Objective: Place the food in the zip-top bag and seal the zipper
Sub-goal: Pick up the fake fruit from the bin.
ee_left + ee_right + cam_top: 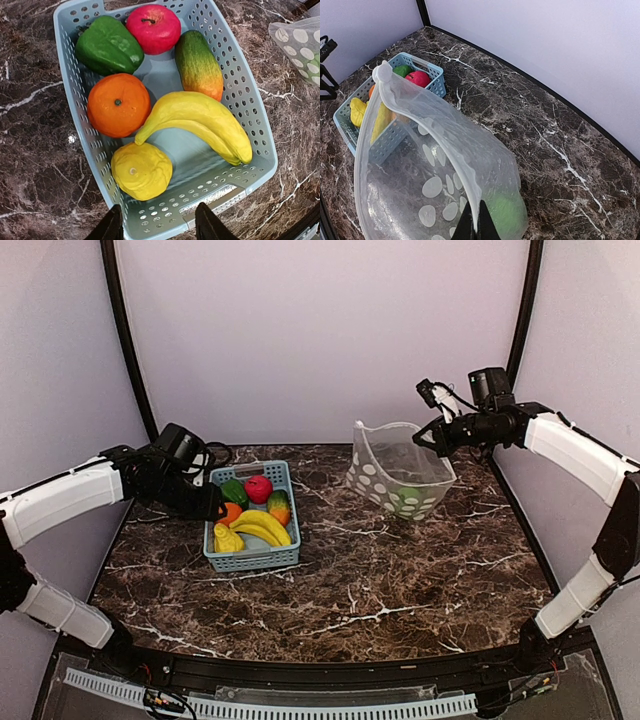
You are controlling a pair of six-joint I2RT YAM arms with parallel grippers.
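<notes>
The light-blue basket (pixel 245 100) holds a banana bunch (pixel 200 120), red apple (pixel 153 27), orange (pixel 118 105), green pepper (pixel 107 45), yellow pear (pixel 141 170) and a green-orange piece (pixel 198 62). My left gripper (pixel 157 227) is open just above the basket's near wall beside the pear; in the top view it (pixel 212 506) is at the basket's left side. My right gripper (pixel 479 222) is shut on the mouth edge of the polka-dot zip-top bag (pixel 435 190) and holds it open and lifted. The zipper (pixel 427 122) runs along that edge. A green piece (pixel 507 215) lies inside the bag (pixel 400 475).
The basket (pixel 250 558) stands left of centre on the dark marble table (pixel 400 580), the bag right of it at the back. Light walls close off the back and both sides. A perforated white rail (pixel 300 708) runs along the near edge.
</notes>
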